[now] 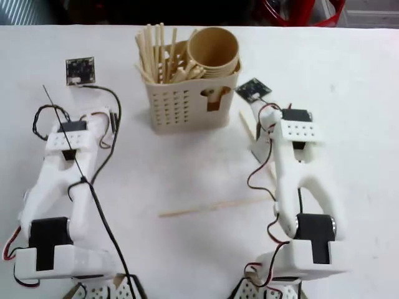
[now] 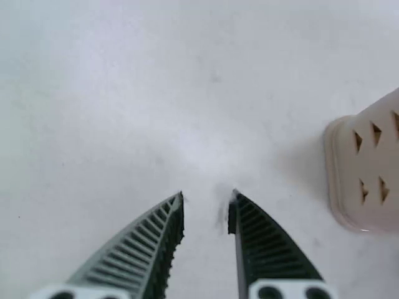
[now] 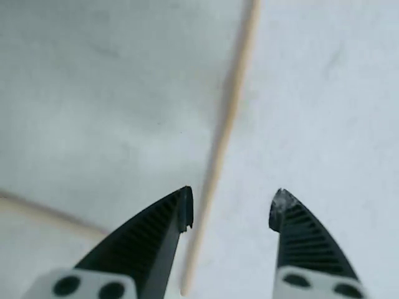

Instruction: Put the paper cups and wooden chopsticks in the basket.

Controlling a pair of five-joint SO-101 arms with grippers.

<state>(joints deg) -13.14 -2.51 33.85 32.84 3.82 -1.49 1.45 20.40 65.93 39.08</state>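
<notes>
Straddles a loose chopstick [image 3: 230,106] on the bench [image 3: 93,93] with the open right tool [image 3: 234,196] — lined up to pinch it. Holds the left tool [image 2: 206,199] slightly open, empty, near the basket [image 2: 365,168].

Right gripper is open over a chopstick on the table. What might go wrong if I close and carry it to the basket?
1. The chopstick lies flat on the table and nearer one finger of the right gripper, so closing may roll or flick it instead of gripping it.
2. The basket is already crowded with upright chopsticks and paper cups; the long stick could catch on them and fall out.
</notes>
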